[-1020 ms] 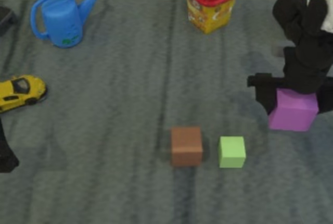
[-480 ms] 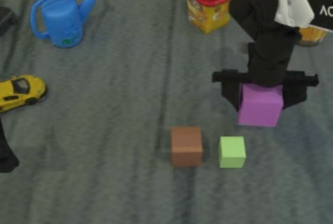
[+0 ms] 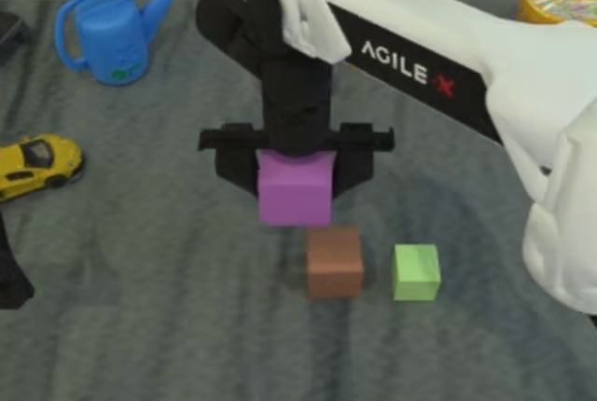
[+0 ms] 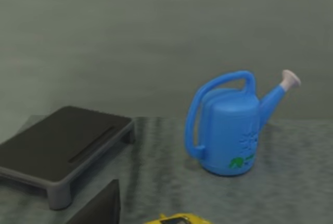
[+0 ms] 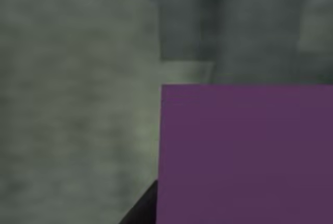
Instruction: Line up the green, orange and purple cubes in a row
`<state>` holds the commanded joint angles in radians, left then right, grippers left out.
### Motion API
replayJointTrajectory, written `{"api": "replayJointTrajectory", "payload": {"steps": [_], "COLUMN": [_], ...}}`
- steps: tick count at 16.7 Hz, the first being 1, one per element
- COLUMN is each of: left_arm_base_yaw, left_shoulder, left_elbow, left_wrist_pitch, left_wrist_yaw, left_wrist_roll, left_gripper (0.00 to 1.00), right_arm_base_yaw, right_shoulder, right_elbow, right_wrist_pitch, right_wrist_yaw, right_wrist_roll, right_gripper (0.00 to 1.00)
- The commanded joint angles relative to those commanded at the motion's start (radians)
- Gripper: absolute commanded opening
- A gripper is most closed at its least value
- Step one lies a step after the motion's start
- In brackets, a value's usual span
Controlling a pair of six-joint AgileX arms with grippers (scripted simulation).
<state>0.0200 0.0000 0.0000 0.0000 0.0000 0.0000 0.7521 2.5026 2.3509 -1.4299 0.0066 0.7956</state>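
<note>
Two cubes already sit side by side on the bench point(image 3: 168, 326): the orange cube point(image 3: 334, 262) and, just to its right, the green cube point(image 3: 416, 271). Only the purple cube point(image 3: 295, 188) is left to place. It is clamped in the right pincer point(image 3: 296, 166), held above the bench just behind and slightly left of the orange one. Judging by that, it likely goes down left of orange to finish the row. The left arm point(image 3: 11, 275) is parked at the left edge; its pincer state cannot be told.
</note>
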Motion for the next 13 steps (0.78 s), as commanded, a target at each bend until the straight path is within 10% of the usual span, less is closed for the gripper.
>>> {"api": "replayJointTrajectory", "payload": {"steps": [13], "left_arm_base_yaw": [0.000], "left_shoulder": [0.000], "left_elbow": [0.000], "left_wrist_pitch": [0.000], "left_wrist_yaw": [0.000], "left_wrist_roll": [0.000], "left_gripper": [1.00], "right_arm_base_yaw": [0.158], "right_shoulder": [0.136], "right_elbow": [0.269], "right_wrist_pitch": [-0.109], "right_wrist_yaw": [0.004], "right_wrist_roll": [0.127], "right_gripper": [0.00]}}
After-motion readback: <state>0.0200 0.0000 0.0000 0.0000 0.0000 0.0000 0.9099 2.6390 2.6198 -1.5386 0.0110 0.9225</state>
